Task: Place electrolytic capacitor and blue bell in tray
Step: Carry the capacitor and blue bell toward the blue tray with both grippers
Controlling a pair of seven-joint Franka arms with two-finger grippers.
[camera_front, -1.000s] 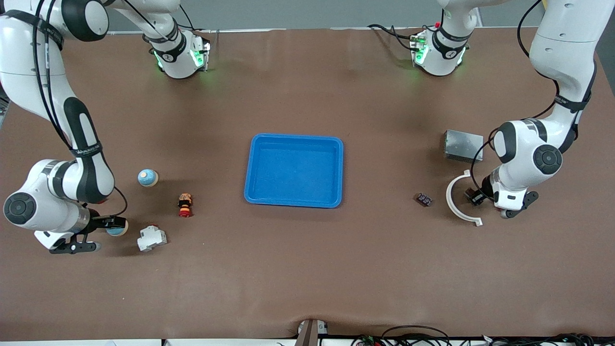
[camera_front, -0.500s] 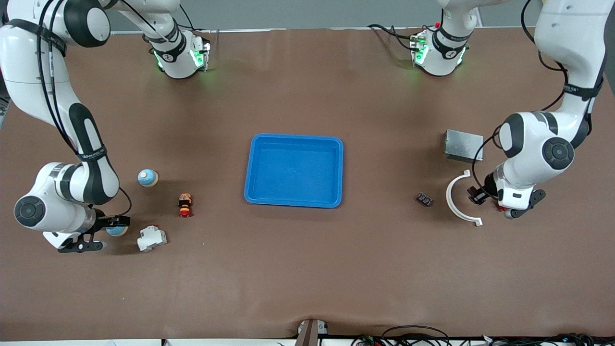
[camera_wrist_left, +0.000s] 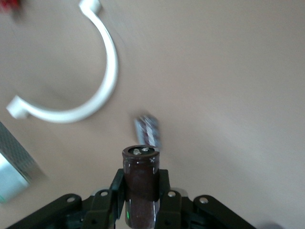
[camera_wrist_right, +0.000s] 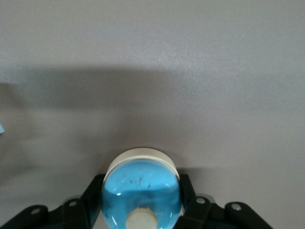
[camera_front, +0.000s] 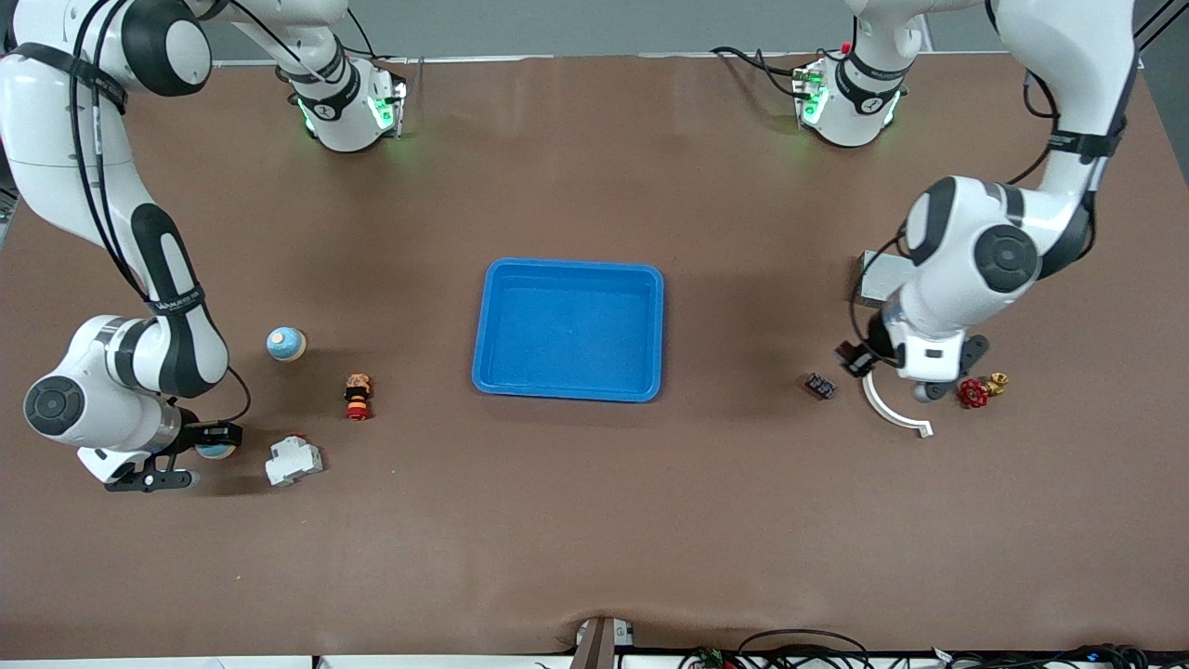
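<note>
The bright-blue tray [camera_front: 568, 268] lies mid-table with nothing in it. My left gripper [camera_front: 853, 359] hangs over the white arc [camera_front: 894, 412], shut on the electrolytic capacitor [camera_wrist_left: 141, 177], a dark brown cylinder standing up between the fingers [camera_wrist_left: 164, 187]. Low at the table toward the right arm's end, my right gripper [camera_front: 215, 444] is shut on a blue bell [camera_wrist_right: 141, 191], a blue dome on a cream base, with black fingers [camera_wrist_right: 187, 190] against both its sides. A second blue bell [camera_front: 285, 344] stands on the table, farther from the front camera than the held one.
A white breaker block [camera_front: 293, 461] and a red-and-orange button [camera_front: 358, 396] lie near the right gripper. A small dark component [camera_front: 819, 385], a red valve [camera_front: 975, 392] and a grey metal box [camera_front: 876, 277], partly hidden by the left arm, lie near the white arc.
The left arm has risen and swung toward the tray with the capacitor, uncovering the red valve. The right gripper has closed on the blue bell.
</note>
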